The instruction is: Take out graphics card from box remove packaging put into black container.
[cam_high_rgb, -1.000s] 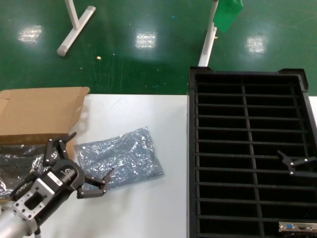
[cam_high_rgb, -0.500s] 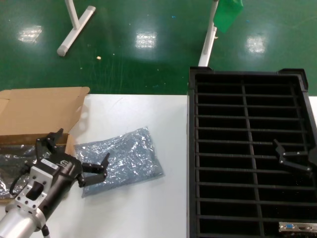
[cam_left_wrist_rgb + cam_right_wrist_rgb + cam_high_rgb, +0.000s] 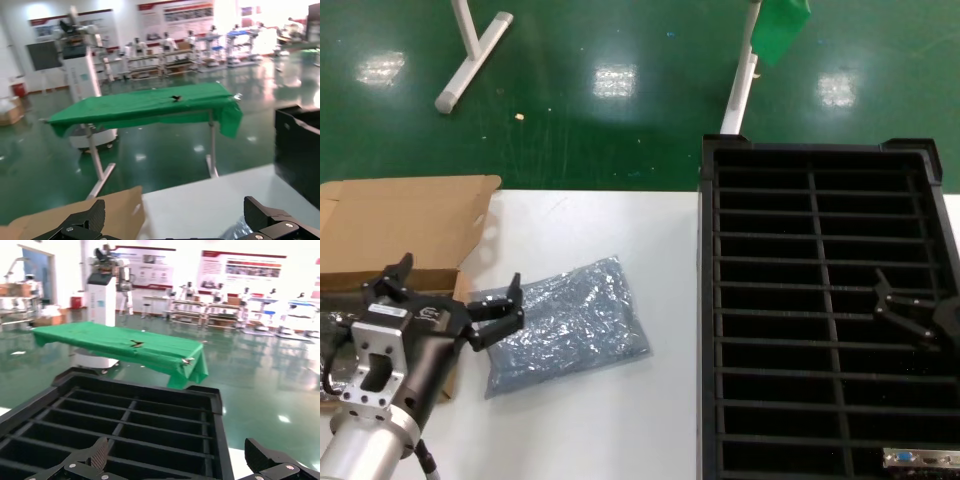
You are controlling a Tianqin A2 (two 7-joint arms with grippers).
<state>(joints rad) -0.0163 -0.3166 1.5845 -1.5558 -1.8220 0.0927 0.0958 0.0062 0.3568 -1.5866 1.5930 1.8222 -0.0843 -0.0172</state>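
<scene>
So the left gripper (image 3: 448, 293) has its two black fingers spread wide with nothing between them, sitting right at the far right corner of the shallow brown corrugated cardboard box (image 3: 405, 225). One fingertip is over the box's edge, the other is over the left edge of the crinkly silver-grey anti-static bag (image 3: 565, 325); can't tell if it's actually touching the plastic. That bag lies flat on the white table (image 3: 620, 225) just right of the box, between it and the big black plastic crate with the long narrow slots (image 3: 820, 300), apart from both. In the left wrist view both fingers (image 3: 277, 225) show far apart too. The right gripper (image 3: 910, 315) is over the right half of the crate, past its centre divider, fingers open and empty, and its wrist view looks across the slots. The thin graphics card with the silver bracket and blue connector (image 3: 918, 459) is in one of the crate's slots at its near right corner, well away from the box.
</scene>
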